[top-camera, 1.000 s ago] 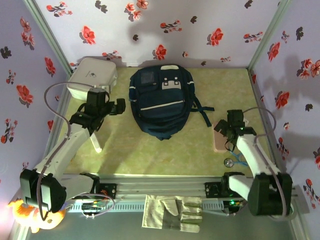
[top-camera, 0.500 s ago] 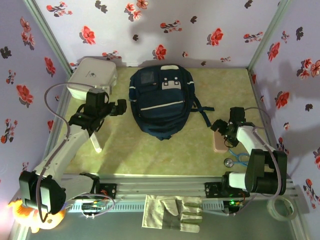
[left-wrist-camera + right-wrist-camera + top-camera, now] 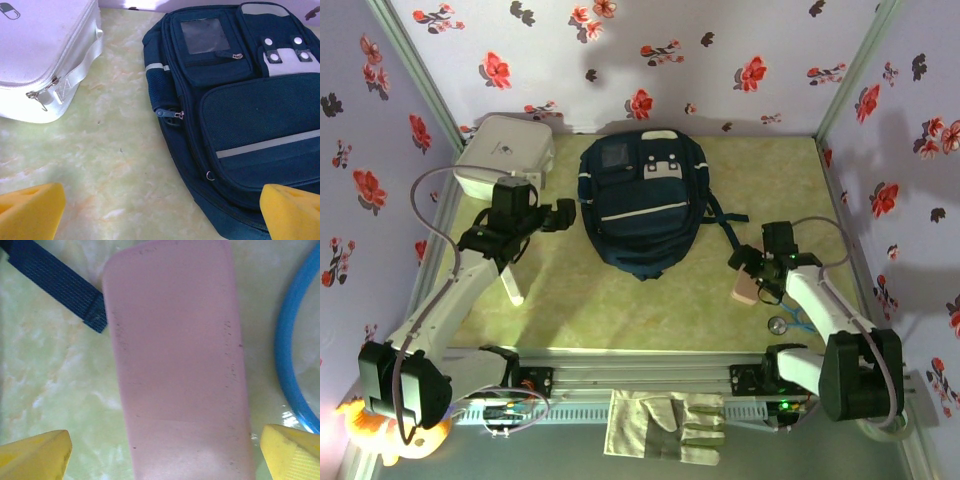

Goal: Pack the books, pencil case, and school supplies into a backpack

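Right pincer [image 3: 165,457], jaws apart, straddled the pink case [image 3: 175,355] on the counter [image 3: 50,390] (a strap end [image 3: 55,285] beside it). Left pincer [image 3: 160,210], also apart, hovered beside the backpack [image 3: 240,110].

Backpack [image 3: 642,205]: navy, grey patches, pale stripe. Pencil case [image 3: 177,355]: pale pink, faint dark specks. Box [image 3: 500,152]: white. Surface [image 3: 620,300]: pale green, marbled. Walls [image 3: 720,30]: lilac, red and black flowers. Ring [image 3: 282,355]: blue.
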